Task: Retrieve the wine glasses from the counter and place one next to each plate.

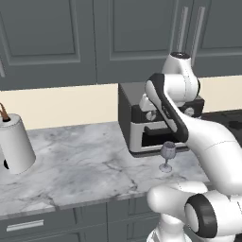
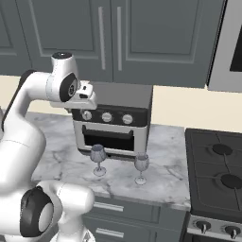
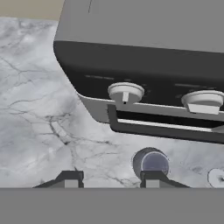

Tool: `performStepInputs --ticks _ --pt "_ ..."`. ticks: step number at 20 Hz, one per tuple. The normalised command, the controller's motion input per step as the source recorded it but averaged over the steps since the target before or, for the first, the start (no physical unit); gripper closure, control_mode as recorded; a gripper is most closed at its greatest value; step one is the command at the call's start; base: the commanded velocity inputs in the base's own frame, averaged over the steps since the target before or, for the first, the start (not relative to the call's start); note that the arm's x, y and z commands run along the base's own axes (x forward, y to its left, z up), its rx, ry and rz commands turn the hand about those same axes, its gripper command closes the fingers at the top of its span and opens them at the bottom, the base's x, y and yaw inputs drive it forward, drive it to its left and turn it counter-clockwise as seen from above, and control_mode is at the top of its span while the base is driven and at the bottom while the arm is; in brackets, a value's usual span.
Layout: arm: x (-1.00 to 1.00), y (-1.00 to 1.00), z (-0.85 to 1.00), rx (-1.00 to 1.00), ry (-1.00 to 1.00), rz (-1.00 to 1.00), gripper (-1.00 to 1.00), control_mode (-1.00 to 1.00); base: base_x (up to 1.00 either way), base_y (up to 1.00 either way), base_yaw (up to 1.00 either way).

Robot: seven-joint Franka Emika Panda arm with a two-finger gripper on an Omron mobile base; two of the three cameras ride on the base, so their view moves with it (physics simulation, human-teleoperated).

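Two clear stemmed wine glasses stand upright on the marble counter (image 2: 61,160) in front of the toaster oven: the left glass (image 2: 98,158) and the right glass (image 2: 141,166). The left base view has one glass (image 1: 168,156) beside my forearm. My gripper (image 3: 109,179) hangs high over the counter, level with the oven's top, and points down. Its fingers are apart with nothing between them. From above, the left glass (image 3: 151,162) lies just beyond the right fingertip (image 3: 151,178). The plates are out of view.
The toaster oven (image 2: 113,120) with its knobs and door handle stands right behind the glasses. A black stove (image 2: 217,175) is on the right. A paper towel roll (image 1: 16,144) stands at the counter's left. Dark cabinets hang above.
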Motion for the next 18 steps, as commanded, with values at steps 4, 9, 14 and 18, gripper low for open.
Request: performStepInputs --ticks 4,9,14,18 --pt "-0.29 0.06 -0.01 0.00 0.00 0.00 -1.00 -1.00 0.00 0.00 0.00" --pt "-0.72 -0.04 -0.02 0.05 0.00 -0.25 -1.00 -1.00 0.00 0.00 0.00" --pt "-0.98 -0.23 0.06 0.20 -0.01 -0.31 -1.00 -1.00 0.00 0.00 0.00" --pt "-0.98 -0.29 0.08 0.35 -0.03 -0.33 -1.00 -1.00 0.00 0.00 0.00"
